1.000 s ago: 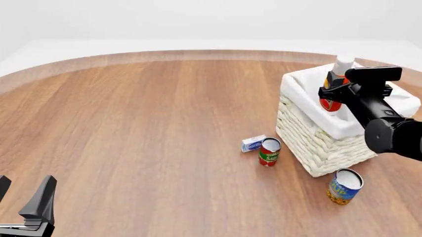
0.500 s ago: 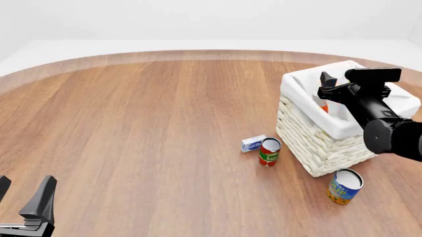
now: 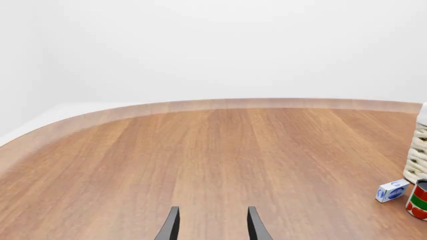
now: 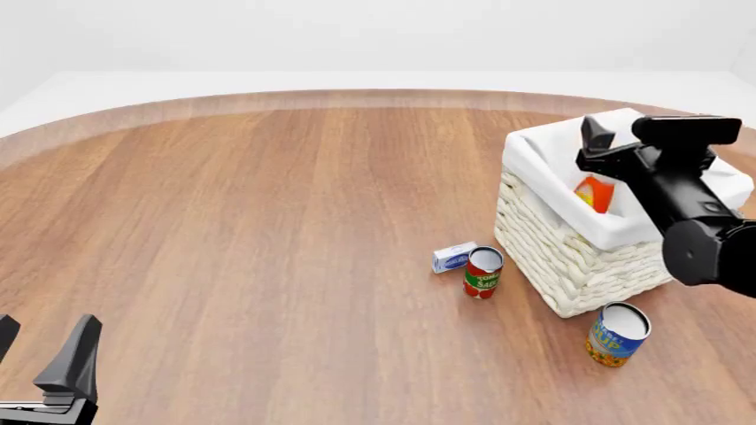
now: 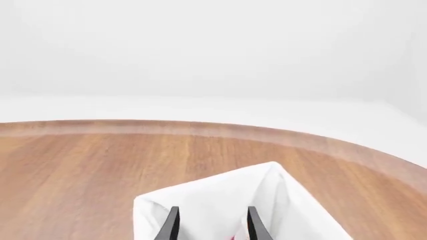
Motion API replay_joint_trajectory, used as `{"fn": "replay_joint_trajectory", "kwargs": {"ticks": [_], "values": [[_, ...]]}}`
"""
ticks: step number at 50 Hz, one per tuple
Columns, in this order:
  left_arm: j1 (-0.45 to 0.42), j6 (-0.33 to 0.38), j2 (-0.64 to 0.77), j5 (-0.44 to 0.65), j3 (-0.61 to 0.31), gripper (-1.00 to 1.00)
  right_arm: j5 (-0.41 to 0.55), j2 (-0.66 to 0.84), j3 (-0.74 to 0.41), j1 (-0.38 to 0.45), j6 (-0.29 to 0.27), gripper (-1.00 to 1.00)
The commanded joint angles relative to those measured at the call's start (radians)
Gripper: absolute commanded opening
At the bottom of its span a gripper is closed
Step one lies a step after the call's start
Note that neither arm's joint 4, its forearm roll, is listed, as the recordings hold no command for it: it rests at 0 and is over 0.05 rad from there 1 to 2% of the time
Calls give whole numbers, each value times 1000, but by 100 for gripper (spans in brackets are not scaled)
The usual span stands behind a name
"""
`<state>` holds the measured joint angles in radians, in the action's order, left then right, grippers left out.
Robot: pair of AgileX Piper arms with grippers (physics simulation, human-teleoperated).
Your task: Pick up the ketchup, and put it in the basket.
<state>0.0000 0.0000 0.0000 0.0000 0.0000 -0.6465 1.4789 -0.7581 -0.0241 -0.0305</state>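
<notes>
The ketchup (image 4: 594,194) lay down inside the basket (image 4: 567,257), only a patch of its orange-red body showing above the white cloth liner (image 4: 537,173) near the basket's middle. The basket sat on the right side of the wooden table (image 4: 272,221). Above it hung the right gripper (image 4: 608,146), its fingers parted with nothing between them; from the right wrist view the two dark fingertips (image 5: 171,225) stood apart over the liner's folded rim, and a sliver of red showed low between them. The left gripper (image 4: 48,363) sat low at the near left edge of the table, well away from everything, and its fingers were spread with bare wood between them, as the left wrist view confirmed. Just beside the basket's near left corner stood a short red-and-green can (image 4: 482,272), upright, with a small white-and-blue box (image 4: 454,257) lying touching or nearly touching it on its left. A blue-and-yellow can (image 4: 617,334) stood near the basket's front corner, upright, on the side closest to me.
</notes>
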Motion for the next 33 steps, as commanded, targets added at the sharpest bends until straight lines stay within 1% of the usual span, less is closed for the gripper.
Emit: {"fn": "replay_joint_trajectory", "kwargs": {"ticks": [1, 6, 8, 9, 10, 11, 12, 13, 14, 16, 18, 19, 20, 21, 22, 23, 24, 26, 27, 31, 32, 33], "values": [[0, 0, 0, 0, 0, 100, -24, -84, 36, 36, 8, 100], [0, 0, 0, 0, 0, 100, -49, -138, 71, 71, 13, 100], [0, 0, 0, 0, 0, 100, -85, -181, 106, 96, 36, 100], [0, 0, 0, 0, 0, 100, -86, -181, 106, 96, 36, 100], [0, 0, 0, 0, 0, 100, -92, -205, 120, 122, 31, 100], [0, 0, 0, 0, 0, 100, -107, -234, 137, 145, 38, 100], [0, 0, 0, 0, 0, 100, -107, -234, 138, 145, 38, 100], [0, 0, 0, 0, 0, 100, -103, -250, 144, 173, 23, 100], [0, 0, 0, 0, 0, 100, -114, -276, 158, 194, 25, 100], [0, 0, 0, 0, 0, 100, -108, -293, 164, 227, 6, 100], [0, 0, 0, 0, 0, 100, -127, -337, 191, 273, 6, 100], [0, 0, 0, 0, 0, 100, -162, -389, 229, 325, 18, 100], [0, 0, 0, 0, 0, 100, -162, -390, 230, 326, 18, 100], [0, 0, 0, 0, 0, 100, -178, -416, 249, 355, 24, 100], [0, 0, 0, 0, 0, 100, -176, -419, 254, 377, 4, 100], [0, 0, 0, 0, 0, 100, -183, -428, 262, 388, -1, 100], [0, 0, 0, 0, 0, 100, -207, -456, 287, 422, 2, 100], [0, 0, 0, 0, 0, 100, -204, -463, 294, 460, -26, 100], [0, 0, 0, 0, 0, 100, -217, -480, 309, 480, -23, 100], [0, 0, 0, 0, 0, 100, -243, -529, 358, 590, -47, 100], [0, 0, 0, 0, 0, 100, -257, -545, 382, 637, -58, 100], [0, 0, 0, 0, 0, 100, -257, -545, 383, 637, -58, 100]]}}
